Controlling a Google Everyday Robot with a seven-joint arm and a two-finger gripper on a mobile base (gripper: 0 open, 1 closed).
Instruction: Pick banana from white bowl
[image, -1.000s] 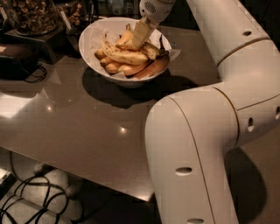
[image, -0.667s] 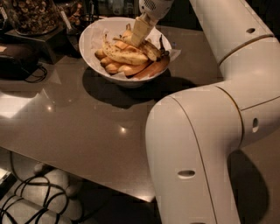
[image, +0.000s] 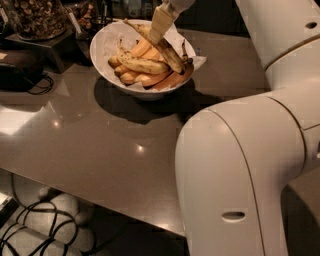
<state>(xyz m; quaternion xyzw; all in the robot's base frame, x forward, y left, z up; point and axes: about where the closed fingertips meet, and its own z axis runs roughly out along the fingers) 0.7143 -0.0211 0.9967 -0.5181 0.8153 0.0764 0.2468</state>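
Banana (image: 170, 52): long brown-mottled one, lying diagonally across top of pile in white bowl (image: 100, 45). One end tilted up near bowl's back rim, other end resting on other bananas (image: 142, 65) toward bowl's right edge.

My gripper (image: 156, 36): above back of bowl, clamped across banana near its middle.

Grasp looks near banana's middle, but low end may droop and drag.
- Lift straight up, slowly, until low end clears pile and paper lining (image: 197, 61).
- Skin overripe, likely soft: squeeze firm, no harder.
- Only then swing out over counter (image: 100, 145) in front of bowl.
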